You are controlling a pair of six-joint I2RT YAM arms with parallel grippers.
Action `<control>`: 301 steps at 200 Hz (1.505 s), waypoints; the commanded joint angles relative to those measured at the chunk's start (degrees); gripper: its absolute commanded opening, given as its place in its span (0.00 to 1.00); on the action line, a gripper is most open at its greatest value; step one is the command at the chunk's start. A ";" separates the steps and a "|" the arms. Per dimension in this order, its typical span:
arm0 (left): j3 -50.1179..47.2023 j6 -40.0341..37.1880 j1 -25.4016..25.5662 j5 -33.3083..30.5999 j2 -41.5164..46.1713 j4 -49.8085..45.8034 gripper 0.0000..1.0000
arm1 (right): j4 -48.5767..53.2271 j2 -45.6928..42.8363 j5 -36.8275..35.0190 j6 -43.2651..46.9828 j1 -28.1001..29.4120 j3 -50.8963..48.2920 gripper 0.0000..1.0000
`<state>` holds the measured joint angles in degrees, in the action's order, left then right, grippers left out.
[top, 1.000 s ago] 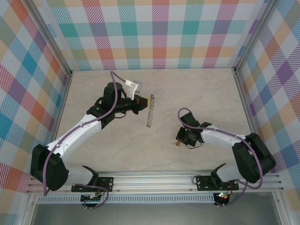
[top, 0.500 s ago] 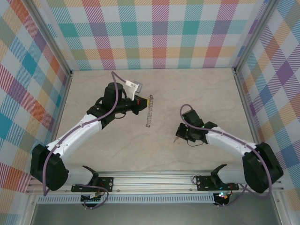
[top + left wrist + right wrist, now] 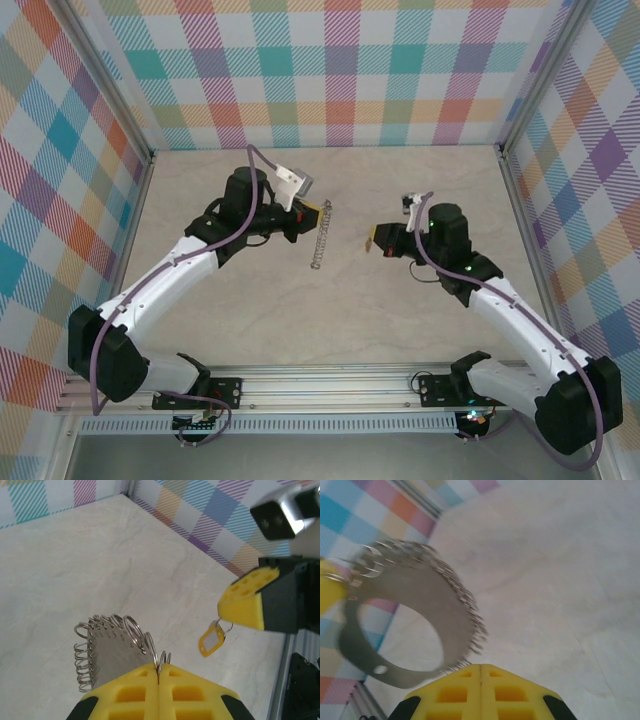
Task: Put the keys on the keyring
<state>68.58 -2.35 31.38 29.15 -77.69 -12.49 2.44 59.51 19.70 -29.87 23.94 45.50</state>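
My right arm has swung up off the table point(image 3: 400, 330) and in toward the middle, so my right gripper point(image 3: 372, 240) is now near the keyring point(image 3: 319, 240). Its fingers are pressed together on the small ring of the key point(image 3: 211, 641), which dangles beneath them. My left gripper point(image 3: 320, 209) pinches the keyring's rim, well off the table. Key and ring are still apart.

The right hand point(image 3: 480, 669) has its yellow fingers point(image 3: 445, 695) pressed flat together, with no gap. Just up and left of the hand hangs the keyring point(image 3: 420, 587), a blurred silvery band with small wire loops along its rim, above the pale bench point(image 3: 560, 570).
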 commanded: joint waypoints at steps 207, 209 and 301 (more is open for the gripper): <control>13.71 -13.02 3.78 16.40 -5.74 -6.69 0.00 | -13.95 2.46 24.23 2.77 -3.42 8.14 0.00; 13.76 -13.14 3.78 16.63 -5.61 -6.85 0.00 | -13.95 2.24 24.24 2.79 -3.43 8.01 0.00; 17.68 -19.00 3.78 22.34 -4.25 -13.51 0.00 | -12.40 -6.62 22.09 4.13 -3.41 1.56 0.00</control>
<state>83.81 -18.94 34.59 47.86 -83.83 -25.10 -8.95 54.13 41.60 -27.33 20.64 48.23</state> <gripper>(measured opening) 0.048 0.067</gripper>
